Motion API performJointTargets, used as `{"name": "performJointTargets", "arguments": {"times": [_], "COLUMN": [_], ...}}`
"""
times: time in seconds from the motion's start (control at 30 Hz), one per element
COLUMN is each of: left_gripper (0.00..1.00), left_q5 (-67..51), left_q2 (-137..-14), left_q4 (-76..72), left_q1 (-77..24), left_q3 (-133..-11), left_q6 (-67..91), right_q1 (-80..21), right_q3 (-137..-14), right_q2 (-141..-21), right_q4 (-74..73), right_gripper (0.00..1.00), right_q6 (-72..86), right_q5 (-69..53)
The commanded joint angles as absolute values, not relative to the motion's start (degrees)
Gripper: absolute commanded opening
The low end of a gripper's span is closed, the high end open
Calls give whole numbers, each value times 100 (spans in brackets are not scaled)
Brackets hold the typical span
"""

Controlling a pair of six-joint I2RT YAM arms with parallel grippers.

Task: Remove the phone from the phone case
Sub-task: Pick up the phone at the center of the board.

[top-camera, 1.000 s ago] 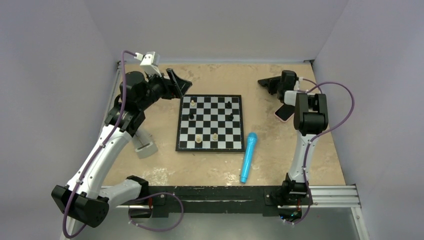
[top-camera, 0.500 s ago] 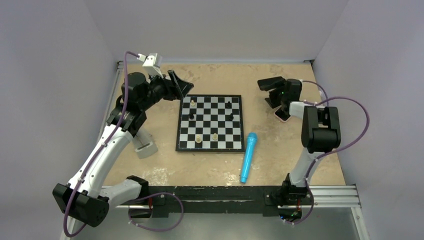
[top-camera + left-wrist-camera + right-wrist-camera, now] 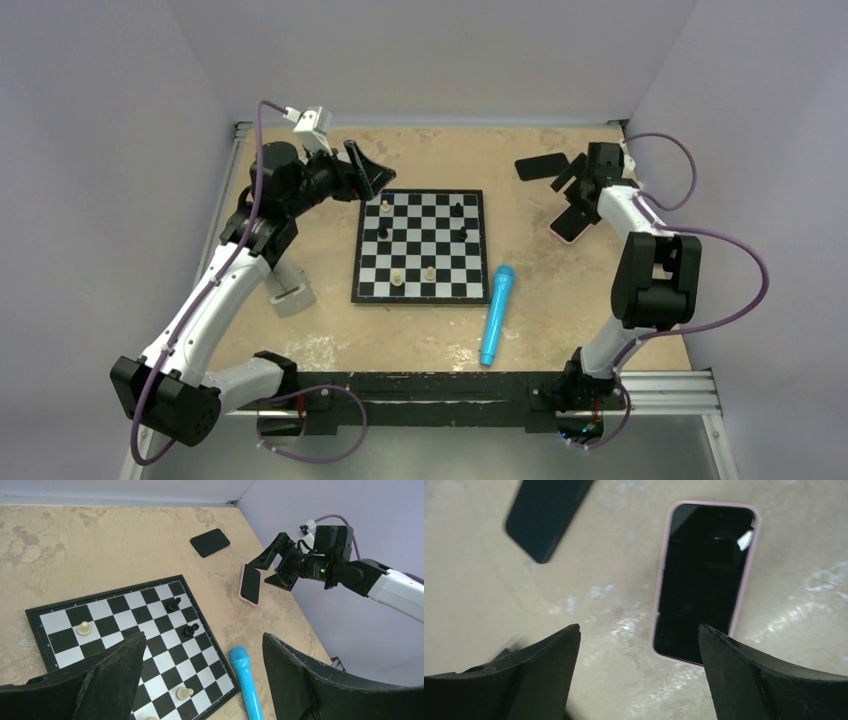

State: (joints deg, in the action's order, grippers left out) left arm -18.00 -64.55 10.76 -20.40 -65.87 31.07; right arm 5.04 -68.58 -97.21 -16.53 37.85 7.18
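Note:
The black phone [image 3: 540, 166] [image 3: 210, 542] [image 3: 546, 515] lies flat on the table at the back right. The pink phone case [image 3: 568, 224] [image 3: 250, 583] [image 3: 704, 575] lies apart from it, a little nearer, dark face up. My right gripper [image 3: 584, 182] [image 3: 270, 570] [image 3: 638, 628] hovers open over the table between the two, holding nothing; one fingertip overlaps the case's near end in the right wrist view. My left gripper [image 3: 372, 170] [image 3: 204, 636] is open and empty above the chessboard's far left corner.
A chessboard [image 3: 420, 275] [image 3: 120, 605] with several pieces fills the table's middle. A blue toy microphone [image 3: 497, 315] [image 3: 247, 685] lies by its near right corner. A grey block [image 3: 290, 295] sits at the left. Walls close in the back and both sides.
My right gripper has opened, let go of the black phone at the back, and drawn away to the right. The left gripper has opened slightly wider and barely shifted.

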Motion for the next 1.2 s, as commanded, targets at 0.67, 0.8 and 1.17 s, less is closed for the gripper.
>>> {"name": "performJointTargets", "arguments": {"times": [0.67, 0.8, 1.17], "left_gripper": [91, 91, 91], "left_q5": [-2103, -2088, -2167], "left_q2": [-6528, -6554, -6613], "left_q4": [879, 891, 847], "left_q1": [-2047, -2048, -2048], "left_q3": [-6724, -6717, -6715], "left_q6": [3176, 3178, 3234], "right_q1": [1117, 1109, 1126], "right_q3": [-7888, -8019, -8290], "right_q2": [-11172, -11287, -11559], "right_q4": [-2586, -2615, -2709], "right_gripper": [92, 92, 92], "right_q6": [3279, 3357, 3415], "right_q5": [708, 668, 228]}}
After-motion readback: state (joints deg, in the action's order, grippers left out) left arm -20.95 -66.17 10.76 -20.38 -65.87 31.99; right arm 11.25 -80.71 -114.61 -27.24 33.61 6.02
